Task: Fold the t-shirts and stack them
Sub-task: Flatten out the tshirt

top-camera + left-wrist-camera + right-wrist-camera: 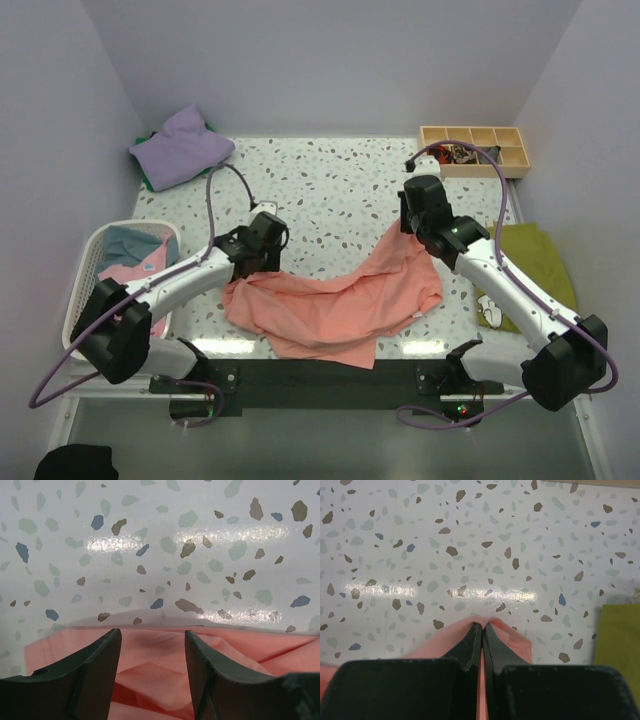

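Where the big one lies: the salmon shirt [335,305] sprawls crumpled over the near middle of the table [340,185], and its right corner stretches to the right gripper [412,225].
Right arm: the right gripper's fingers [470,647] are pressed together, pinching a small fold of the salmon shirt.
Left arm: the left gripper [152,635] has its fingers spread well apart over the shirt's left edge; cloth shows between them, but nothing is gripped.
Far left corner: a lavender shirt [180,148] lies bunched.
Left edge: a basket [95,250] holds a light blue shirt [125,243] and a pink shirt [130,275].
Right side: an olive-green shirt [535,260] lies beside the right arm.
Far right corner: a wooden tray [470,137].
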### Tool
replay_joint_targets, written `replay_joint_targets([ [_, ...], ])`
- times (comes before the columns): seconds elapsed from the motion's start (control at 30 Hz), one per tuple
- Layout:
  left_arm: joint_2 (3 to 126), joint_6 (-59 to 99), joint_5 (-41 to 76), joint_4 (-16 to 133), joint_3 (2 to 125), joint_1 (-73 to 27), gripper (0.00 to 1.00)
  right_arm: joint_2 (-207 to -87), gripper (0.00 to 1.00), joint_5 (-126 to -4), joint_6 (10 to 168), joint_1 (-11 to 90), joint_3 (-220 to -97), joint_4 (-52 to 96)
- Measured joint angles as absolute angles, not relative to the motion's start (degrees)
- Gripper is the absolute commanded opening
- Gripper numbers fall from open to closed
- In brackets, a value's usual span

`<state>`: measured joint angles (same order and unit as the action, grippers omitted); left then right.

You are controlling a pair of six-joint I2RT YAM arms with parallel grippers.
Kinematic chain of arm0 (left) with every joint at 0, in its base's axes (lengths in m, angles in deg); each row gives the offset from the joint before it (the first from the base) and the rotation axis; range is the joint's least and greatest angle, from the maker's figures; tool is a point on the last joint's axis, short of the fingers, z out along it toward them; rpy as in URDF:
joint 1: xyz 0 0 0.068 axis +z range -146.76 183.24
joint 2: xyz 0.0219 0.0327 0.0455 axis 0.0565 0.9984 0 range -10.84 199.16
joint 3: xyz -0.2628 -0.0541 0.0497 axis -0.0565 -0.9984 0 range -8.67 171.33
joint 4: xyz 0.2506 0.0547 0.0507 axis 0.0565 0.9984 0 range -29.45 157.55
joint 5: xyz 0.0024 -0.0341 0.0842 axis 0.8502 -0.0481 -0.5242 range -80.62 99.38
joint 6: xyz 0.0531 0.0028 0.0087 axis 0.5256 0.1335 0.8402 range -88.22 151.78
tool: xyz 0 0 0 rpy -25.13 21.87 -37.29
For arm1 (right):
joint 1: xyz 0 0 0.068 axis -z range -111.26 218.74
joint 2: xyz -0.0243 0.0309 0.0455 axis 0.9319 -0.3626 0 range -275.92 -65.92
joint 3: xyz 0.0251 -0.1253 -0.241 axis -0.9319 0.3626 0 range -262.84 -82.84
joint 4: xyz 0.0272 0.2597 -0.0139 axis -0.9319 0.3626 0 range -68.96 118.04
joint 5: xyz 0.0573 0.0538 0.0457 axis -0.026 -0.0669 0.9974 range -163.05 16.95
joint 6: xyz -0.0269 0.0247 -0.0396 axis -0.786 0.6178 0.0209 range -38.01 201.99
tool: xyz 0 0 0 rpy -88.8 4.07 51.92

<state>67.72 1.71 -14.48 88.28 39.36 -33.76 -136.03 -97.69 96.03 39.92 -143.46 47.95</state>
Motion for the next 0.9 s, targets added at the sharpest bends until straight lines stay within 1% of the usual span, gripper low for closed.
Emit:
replay_joint_targets([
  [0.37, 75.2, 6.2, -8.5, 90.6, 41.2, -35.3, 0.60, -136.0, 0.00, -97.3, 96.0, 39.9, -143.4, 47.3],
  [0.63, 75.6, 7.0, -8.5, 92.0, 41.3, -36.1, 0.59, -136.1, 0.00, -97.0, 96.0, 40.3, -143.2, 47.1],
  [0.9, 75.4, 8.9, -7.6, 95.8, 44.4, -38.6, 0.59, -137.2, 0.00, -96.0, 96.0, 40.6, -143.2, 46.7],
])
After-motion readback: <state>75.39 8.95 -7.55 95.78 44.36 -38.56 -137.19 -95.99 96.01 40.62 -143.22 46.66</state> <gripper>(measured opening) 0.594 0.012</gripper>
